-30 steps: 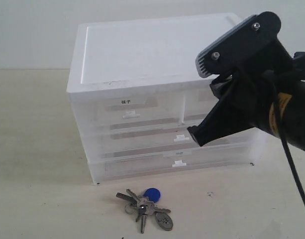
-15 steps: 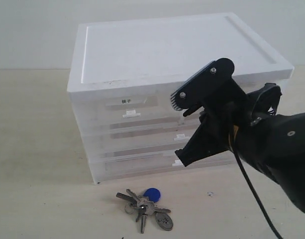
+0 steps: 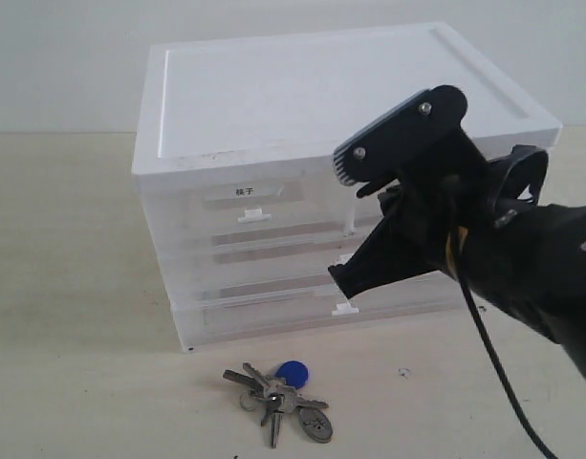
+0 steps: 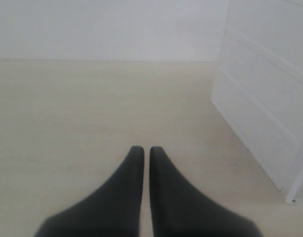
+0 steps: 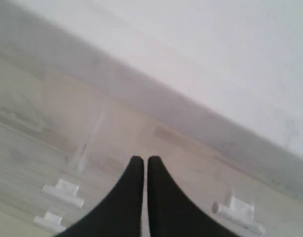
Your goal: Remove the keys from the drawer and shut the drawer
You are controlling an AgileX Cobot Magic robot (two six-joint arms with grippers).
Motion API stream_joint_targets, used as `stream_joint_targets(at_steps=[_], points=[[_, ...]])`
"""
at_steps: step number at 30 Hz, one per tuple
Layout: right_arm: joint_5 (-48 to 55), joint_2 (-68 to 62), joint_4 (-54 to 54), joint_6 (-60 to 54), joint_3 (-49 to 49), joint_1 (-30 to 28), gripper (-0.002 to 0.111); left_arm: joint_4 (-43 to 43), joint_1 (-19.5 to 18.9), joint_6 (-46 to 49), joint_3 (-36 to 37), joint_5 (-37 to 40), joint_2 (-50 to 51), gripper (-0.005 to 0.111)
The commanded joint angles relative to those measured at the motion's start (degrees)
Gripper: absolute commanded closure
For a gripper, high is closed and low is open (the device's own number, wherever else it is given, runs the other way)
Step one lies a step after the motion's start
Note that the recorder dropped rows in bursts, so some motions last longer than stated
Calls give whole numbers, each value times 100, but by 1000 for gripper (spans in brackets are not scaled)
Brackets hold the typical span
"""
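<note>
on the exterior view i see the keys [image 3: 278, 394] lying flat on the worktop [image 3: 73, 363], in the lower centre of the frame, just in front of the white plastic cabinet [image 3: 273, 96] and apart from it. the blue fob [image 3: 292, 372] sits at the back of the bunch, on the cabinet side, and the grey keys and oval tag fan out toward the bottom edge.

the right gripper [image 3: 338, 277] comes in from the right of the frame and covers most of the cabinet's right front. its jaws are pressed together with nothing between them, and the tip points at the front of the top right drawer, just right of the divider. i cannot tell whether the tip touches the plastic. on the right wrist view the black fingers [image 5: 134, 197] meet over a blurred drawer front.

only a sliver of the drawer [image 3: 365, 212] shows, to the right of the divider at upper centre, next to the drawer with black characters [image 3: 243, 206]. that sliver looks level with its neighbour.

the left gripper [image 4: 143, 149] shows only on its wrist view, jaws drawn nearly together and empty, over bare worktop with the cabinet's side near it.
</note>
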State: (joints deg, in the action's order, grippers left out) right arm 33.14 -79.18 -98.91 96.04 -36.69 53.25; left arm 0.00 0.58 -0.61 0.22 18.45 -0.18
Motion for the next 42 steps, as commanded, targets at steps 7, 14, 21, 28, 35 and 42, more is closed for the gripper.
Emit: stream_joint_targets(at_steps=[7, 14, 21, 28, 35, 42], points=[[802, 1095, 571, -761, -57, -12, 108, 0, -1, 19, -22, -66, 18, 102], [458, 1708, 1159, -1311, -57, -12, 108, 0, -1, 19, -22, -66, 18, 102], [-807, 1618, 3880, -3897, -1078, -2862, 108, 0, -1, 19, -22, -66, 18, 102], [-1209, 246, 10831, -10221, -1794, -4288, 108, 0, -1, 19, -22, -66, 18, 102], [-810, 139, 11023, -10400, -1839, -3526, 108, 0, -1, 19, -22, -66, 18, 102], [-621, 139, 10749, -10342, -1839, -3227, 108, 0, -1, 19, -22, -66, 18, 102]])
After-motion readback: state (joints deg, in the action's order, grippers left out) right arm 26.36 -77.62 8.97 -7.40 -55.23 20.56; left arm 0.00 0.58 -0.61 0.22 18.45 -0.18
